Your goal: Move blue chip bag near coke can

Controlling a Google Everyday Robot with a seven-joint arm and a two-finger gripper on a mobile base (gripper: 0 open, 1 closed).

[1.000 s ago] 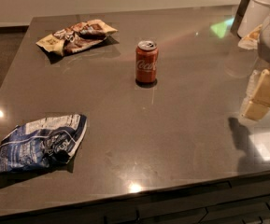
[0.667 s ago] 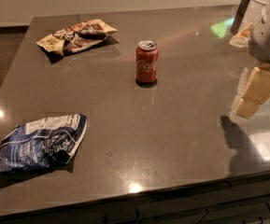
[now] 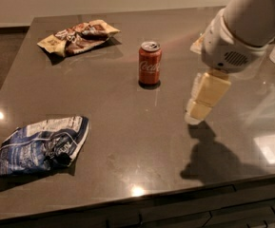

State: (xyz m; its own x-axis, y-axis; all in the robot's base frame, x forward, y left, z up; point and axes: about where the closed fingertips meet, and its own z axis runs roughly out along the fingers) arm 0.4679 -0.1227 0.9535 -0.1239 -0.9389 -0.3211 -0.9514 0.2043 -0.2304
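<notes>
The gripper (image 3: 194, 116) has moved since a second ago. Back then it was far off to the right of the coke can (image 3: 150, 63), at the right edge of my view. Now it hangs much closer to the can, to its right and a bit nearer the front, and it is not touching the can. It tips down and to the left, and its dark shadow (image 3: 212, 156) lies on the table just in front of it. I cannot tell if the gripper is open or closed. The big white arm (image 3: 251, 18) now reaches in from the top right corner.

The blue chip bag (image 3: 39, 146) has not moved. It lies flat and crinkled, well to the left of the can and near the front edge. Its long side runs left to right, with the right end a little farther back, toward the can.

The brown bag (image 3: 77, 34) stays behind the can, off to its left.
</notes>
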